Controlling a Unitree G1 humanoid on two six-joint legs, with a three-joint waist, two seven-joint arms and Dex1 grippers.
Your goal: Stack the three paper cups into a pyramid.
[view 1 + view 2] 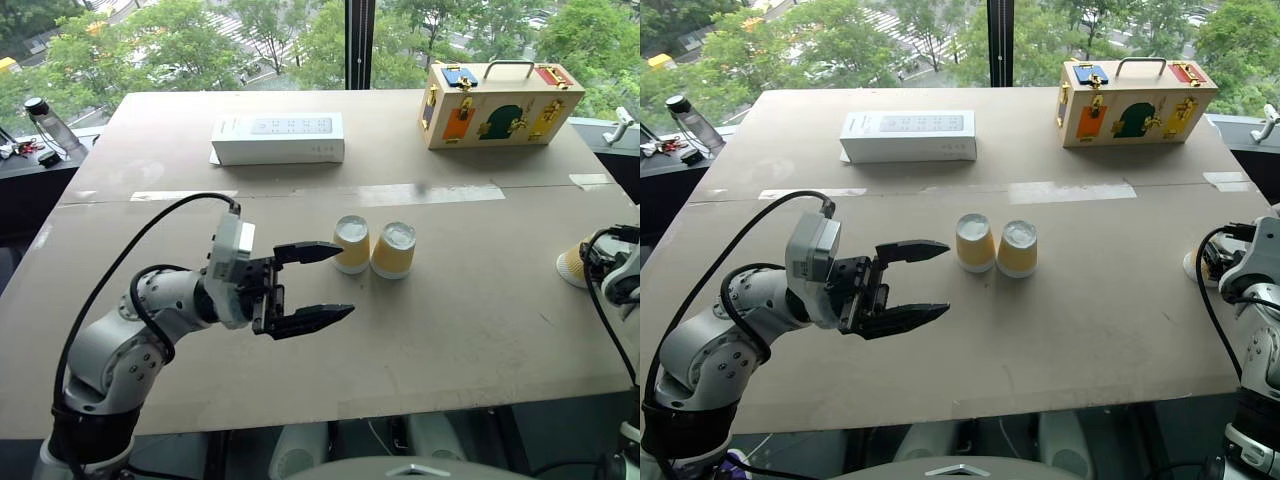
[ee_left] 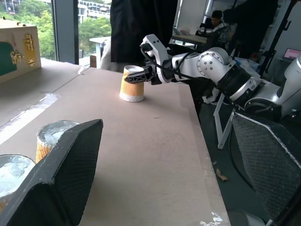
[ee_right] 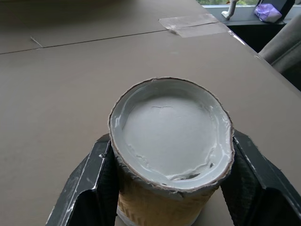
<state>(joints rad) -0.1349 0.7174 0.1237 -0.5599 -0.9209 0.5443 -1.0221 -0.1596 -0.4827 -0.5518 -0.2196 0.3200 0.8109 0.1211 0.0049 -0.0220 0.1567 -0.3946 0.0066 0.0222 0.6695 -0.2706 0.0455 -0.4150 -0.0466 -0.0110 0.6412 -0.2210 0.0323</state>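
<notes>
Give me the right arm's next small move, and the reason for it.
Probably lift the third cup straight up off the table. The right gripper has its jaws shut on it near the table's right edge, while the two base cups already stand upside down side by side at the centre, awaiting a top.

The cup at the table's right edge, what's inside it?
Can't see inside. That paper cup stands upside down on the table, so its white base faces up and its mouth is covered. The right gripper is shut on its ribbed sides.
</notes>
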